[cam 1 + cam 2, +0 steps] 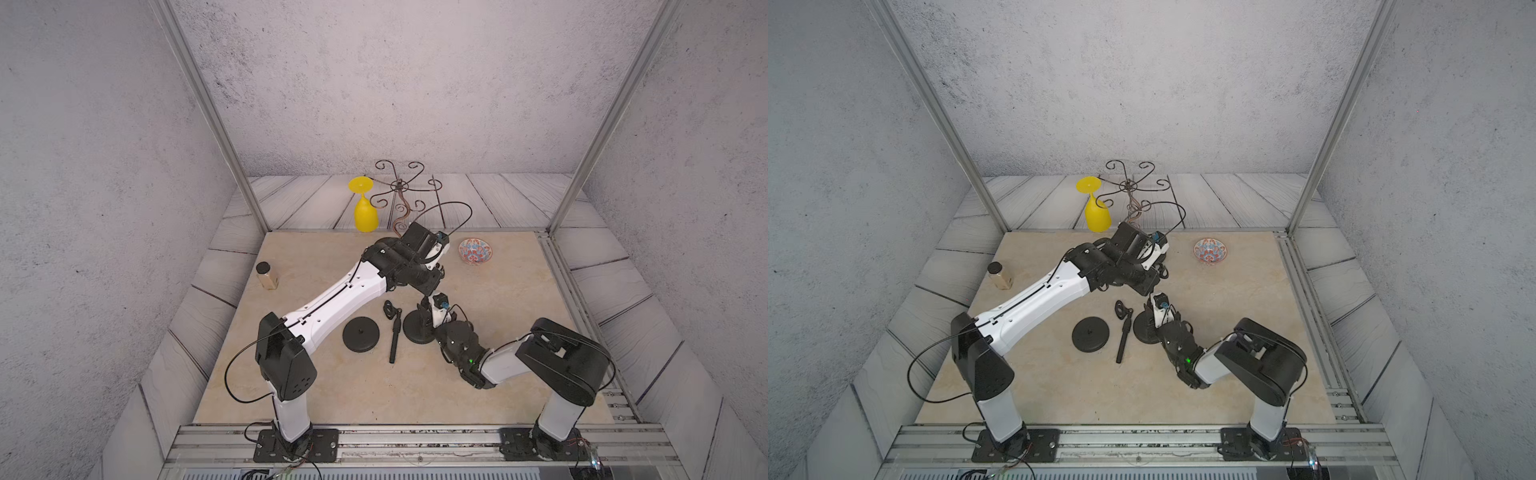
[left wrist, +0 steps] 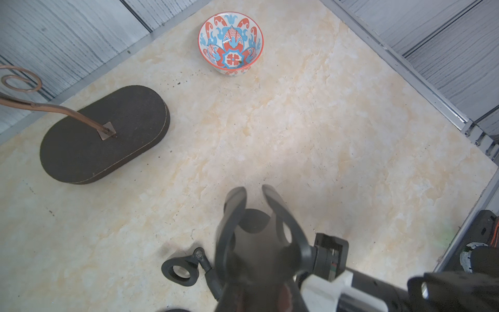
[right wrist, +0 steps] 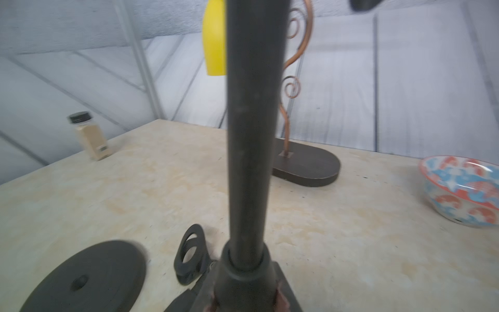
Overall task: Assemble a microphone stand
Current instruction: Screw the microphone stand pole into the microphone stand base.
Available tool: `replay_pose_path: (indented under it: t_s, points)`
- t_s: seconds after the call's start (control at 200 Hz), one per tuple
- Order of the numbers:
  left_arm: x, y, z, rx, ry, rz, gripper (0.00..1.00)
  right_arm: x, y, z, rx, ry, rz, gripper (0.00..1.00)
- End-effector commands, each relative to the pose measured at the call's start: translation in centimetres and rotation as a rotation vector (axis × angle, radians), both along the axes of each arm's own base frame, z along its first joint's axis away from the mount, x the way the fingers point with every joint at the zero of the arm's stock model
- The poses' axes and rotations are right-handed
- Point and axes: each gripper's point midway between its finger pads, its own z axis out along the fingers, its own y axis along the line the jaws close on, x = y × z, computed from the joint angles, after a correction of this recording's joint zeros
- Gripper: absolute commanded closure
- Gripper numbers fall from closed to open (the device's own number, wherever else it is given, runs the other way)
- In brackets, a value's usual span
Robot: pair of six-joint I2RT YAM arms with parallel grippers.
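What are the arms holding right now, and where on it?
The right gripper clamps the upright pole at a collar partway up, well above the round base. The left gripper is shut on the top end of the stand.

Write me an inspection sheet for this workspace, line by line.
Surface: beige marbled board, a few dark specks.
Job's things: upright pole standing on a round base; spare base and second rod lying flat beside it.
Clutter: spice jar, patterned bowl, yellow glass, scrolled wire rack.
Grippers: left gripper shut on the mic clip by the pole's top; right gripper closed on a collar partway up the pole.
Cables: shoulder cable loop and wrist cable loop, both off the parts.
Surroundings: grey walls, aluminium frame posts.
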Motion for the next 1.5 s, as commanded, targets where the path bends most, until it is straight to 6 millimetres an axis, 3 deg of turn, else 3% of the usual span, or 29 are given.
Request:
replay_pose_path:
  t_s: [0.0,0.05,0.09,0.21,0.26,0.42,0.57,0.831,1.046,1.126,1.266,1.396,1.446,1.496]
  points:
    - [-0.7,-0.4,0.1,-0.011,0.018,-0.019,0.84,-1.2,-2.7,-6.0,-0.190,0.072,-0.224,1.00]
    - [-0.7,-0.3,0.1,-0.008,0.017,-0.017,0.84,-1.3,-1.7,-6.0,-0.185,0.073,-0.186,0.99]
    - [-0.7,-0.2,0.0,-0.005,0.016,-0.016,0.84,-1.5,-1.0,-5.8,-0.189,0.074,-0.148,0.93]
    - [-0.6,-0.1,0.0,-0.005,0.018,-0.013,0.84,-3.3,1.1,-3.9,-0.146,0.024,0.095,0.51]
    - [-0.6,0.0,-0.1,-0.007,0.020,-0.011,0.84,-4.3,1.3,-3.5,-0.127,0.018,0.185,0.40]
    - [-0.6,0.1,-0.1,-0.009,0.021,-0.012,0.84,-5.9,1.3,-1.8,-0.003,0.079,0.475,0.35]
    - [-0.6,0.3,0.1,-0.015,0.021,-0.011,0.84,-5.3,0.8,0.5,0.045,0.086,0.624,0.35]
    - [-0.6,0.2,0.2,-0.025,0.023,-0.013,0.84,-1.7,0.2,1.7,-0.012,0.103,0.655,0.41]
    - [-0.6,0.2,0.1,-0.021,0.026,-0.014,0.84,0.3,-0.2,0.8,-0.007,0.124,0.591,0.86]
    - [-0.6,0.2,0.0,-0.021,0.026,-0.015,0.84,0.9,-0.8,0.2,-0.002,0.135,0.536,0.94]
    - [-0.6,0.1,-0.1,-0.021,0.028,-0.015,0.84,1.8,-2.8,-1.9,-0.021,0.146,0.305,1.00]
    - [-0.6,0.1,-0.1,-0.025,0.028,-0.012,0.84,1.8,-5.7,-3.8,-0.196,0.108,-0.157,1.00]
    - [-0.6,0.1,0.0,-0.025,0.029,-0.012,0.84,1.5,-6.5,-3.7,-0.262,0.092,-0.319,1.00]
    - [-0.6,0.1,0.0,-0.025,0.028,-0.013,0.84,1.1,-6.8,-3.4,-0.222,0.076,-0.404,1.00]
